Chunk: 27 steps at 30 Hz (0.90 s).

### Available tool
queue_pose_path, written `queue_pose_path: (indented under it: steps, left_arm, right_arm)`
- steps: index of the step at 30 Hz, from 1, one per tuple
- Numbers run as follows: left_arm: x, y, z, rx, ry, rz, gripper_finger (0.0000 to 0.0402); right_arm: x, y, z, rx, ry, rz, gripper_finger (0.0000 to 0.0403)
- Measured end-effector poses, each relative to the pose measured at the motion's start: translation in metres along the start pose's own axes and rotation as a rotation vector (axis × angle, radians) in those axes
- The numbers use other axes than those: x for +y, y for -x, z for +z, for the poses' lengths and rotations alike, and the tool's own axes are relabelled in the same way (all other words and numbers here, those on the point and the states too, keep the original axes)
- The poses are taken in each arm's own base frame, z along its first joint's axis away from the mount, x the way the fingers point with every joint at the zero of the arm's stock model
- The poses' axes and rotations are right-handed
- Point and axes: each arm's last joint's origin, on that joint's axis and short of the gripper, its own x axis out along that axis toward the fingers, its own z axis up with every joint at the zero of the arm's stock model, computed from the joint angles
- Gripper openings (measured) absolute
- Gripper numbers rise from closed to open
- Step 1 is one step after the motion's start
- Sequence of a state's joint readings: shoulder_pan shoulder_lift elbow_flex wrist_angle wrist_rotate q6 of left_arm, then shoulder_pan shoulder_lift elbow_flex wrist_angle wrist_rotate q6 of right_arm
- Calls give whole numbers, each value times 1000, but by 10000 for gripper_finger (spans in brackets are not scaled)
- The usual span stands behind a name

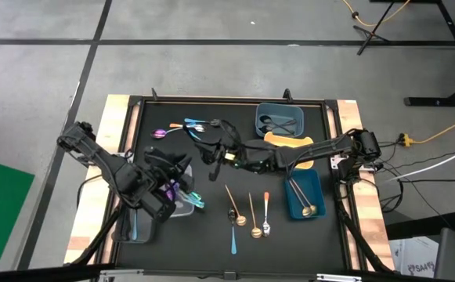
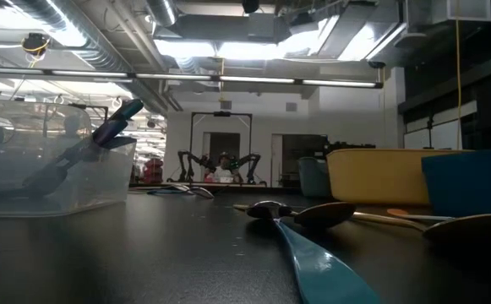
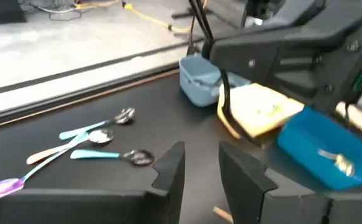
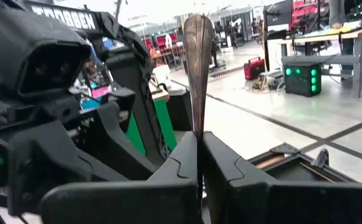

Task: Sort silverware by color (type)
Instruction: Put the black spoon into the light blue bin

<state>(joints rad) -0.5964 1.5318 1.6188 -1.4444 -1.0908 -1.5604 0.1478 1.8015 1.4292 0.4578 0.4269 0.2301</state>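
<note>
Loose spoons lie flat on the black mat: a far-left cluster (image 1: 188, 125), also in the left wrist view (image 3: 100, 137), and several near the middle (image 1: 250, 215). The low view shows a teal one up close (image 2: 321, 262). My left gripper (image 1: 172, 174) (image 3: 199, 168) is open and empty, just beyond the clear tray (image 1: 178, 205), which holds purple and teal spoons (image 2: 114, 127). My right gripper (image 1: 214, 149) (image 4: 199, 149) reaches across to the mat's middle-left, close to the left gripper, shut on a dark spoon (image 4: 197, 43). My right gripper pinches the dark spoon by its handle (image 4: 199, 121) between the two fingers. The spoon lies along the fingers and sticks out past their tips, handle end (image 4: 197, 34) farthest out. It is lifted clear of the table.
A grey-blue tray (image 1: 280, 119) with dark spoons stands at the far side. A yellow tray (image 1: 290, 145) lies partly under the right arm. A blue tray (image 1: 304, 196) (image 3: 324, 149) with gold spoons is at the right. A raised frame edges the mat (image 1: 211, 100).
</note>
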Motion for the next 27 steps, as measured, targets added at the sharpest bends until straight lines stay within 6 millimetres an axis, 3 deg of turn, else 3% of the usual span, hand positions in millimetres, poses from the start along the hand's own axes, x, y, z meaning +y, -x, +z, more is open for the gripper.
queue_pose_path:
  steps: [16,27]
  left_arm:
    - [-17,-14,13,-92,27,-43,92]
    - [-17,-23,17,-80,45,-26,92]
  right_arm:
    - [0,0,1,-14,-7,3,0]
    - [0,0,1,-13,-6,3,0]
